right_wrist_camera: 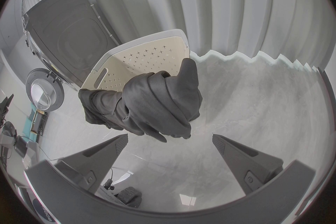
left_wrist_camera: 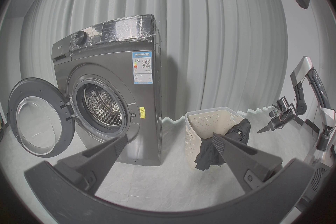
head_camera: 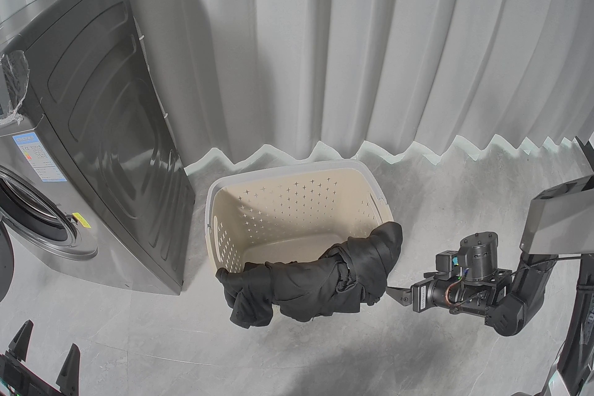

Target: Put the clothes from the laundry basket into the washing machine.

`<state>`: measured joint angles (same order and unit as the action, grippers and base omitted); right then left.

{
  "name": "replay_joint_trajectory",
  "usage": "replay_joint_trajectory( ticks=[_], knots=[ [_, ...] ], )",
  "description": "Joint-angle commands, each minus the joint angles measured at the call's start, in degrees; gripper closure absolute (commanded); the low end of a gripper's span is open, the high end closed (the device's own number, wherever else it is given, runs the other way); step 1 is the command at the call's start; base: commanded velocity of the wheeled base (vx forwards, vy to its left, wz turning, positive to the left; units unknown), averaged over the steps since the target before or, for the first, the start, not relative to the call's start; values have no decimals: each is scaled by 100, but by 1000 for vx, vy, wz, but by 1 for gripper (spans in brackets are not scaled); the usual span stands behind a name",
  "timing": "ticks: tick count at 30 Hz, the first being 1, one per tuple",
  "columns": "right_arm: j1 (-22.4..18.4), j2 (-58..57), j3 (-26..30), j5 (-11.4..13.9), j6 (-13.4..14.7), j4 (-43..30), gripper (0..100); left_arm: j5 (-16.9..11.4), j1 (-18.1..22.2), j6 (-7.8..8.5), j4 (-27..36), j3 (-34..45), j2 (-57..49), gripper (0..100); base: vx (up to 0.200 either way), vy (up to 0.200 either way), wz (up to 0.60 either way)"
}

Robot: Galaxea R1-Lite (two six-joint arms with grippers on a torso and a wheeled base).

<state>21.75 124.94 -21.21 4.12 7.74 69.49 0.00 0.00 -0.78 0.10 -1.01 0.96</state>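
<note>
Spread apart and empty, my right gripper sits just beside the black garment, draped lengthwise along the near rim of the laundry basket, its washing machine-side end drooping outside; left gripper likewise spread.

- Washing machine, at the left, its round door swung wide open.
- Laundry basket just beside it, dark clothes draped over its rim.
- Left gripper in the foreground, fingers spread apart.
</note>
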Motion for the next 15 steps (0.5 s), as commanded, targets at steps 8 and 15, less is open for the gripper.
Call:
replay_joint_trajectory(
  ticks=[8,15],
  knots=[
    [75,892,-709,-8,17,250,0,0,0,-1,-1,92,-88,0,0,0,0],
    [84,1173,-1140,1,17,267,0,0,0,-1,-1,92,-88,0,0,0,0]
  ],
)
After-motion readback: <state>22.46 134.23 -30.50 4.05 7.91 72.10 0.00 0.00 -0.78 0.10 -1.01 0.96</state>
